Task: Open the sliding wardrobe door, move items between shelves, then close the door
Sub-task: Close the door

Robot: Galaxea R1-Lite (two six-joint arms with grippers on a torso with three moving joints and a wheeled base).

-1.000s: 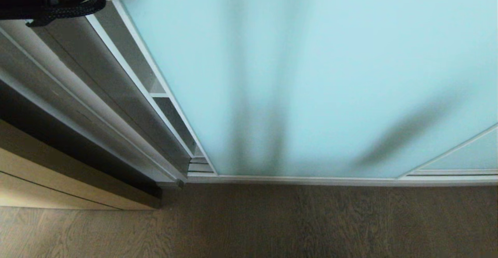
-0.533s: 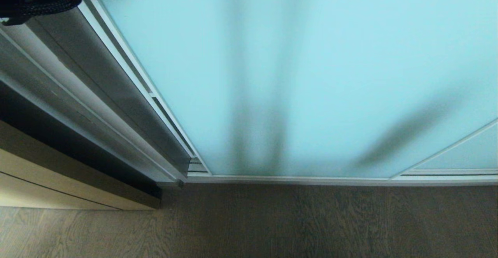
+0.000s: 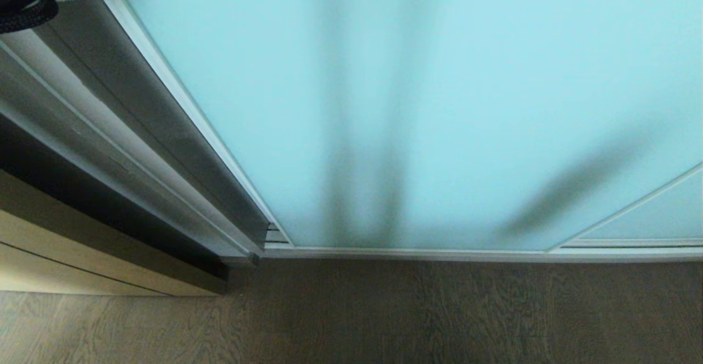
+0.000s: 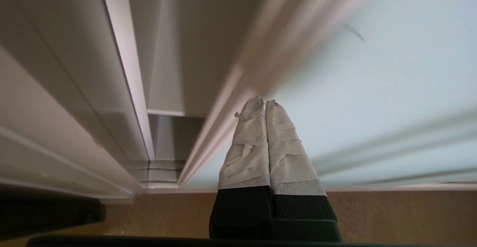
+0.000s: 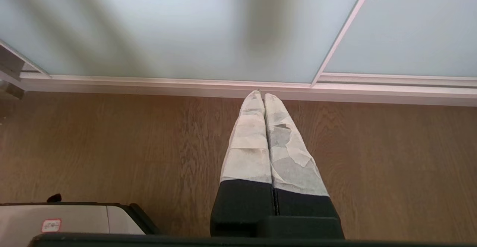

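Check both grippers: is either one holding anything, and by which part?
Nothing is held. The left gripper, shut and empty, sits by the sliding wardrobe door frame edge; the right gripper, shut, hangs over the floor.

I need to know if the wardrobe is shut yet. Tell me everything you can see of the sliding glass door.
The sliding wardrobe door is a tall panel of frosted pale aqua glass in a slim silver frame, standing upright on the floor track. Its left frame edge stands near the wardrobe side, with a narrow gap visible in the left wrist view. The shut left gripper lies by that edge; contact is unclear. Blurred shadows cross the glass.
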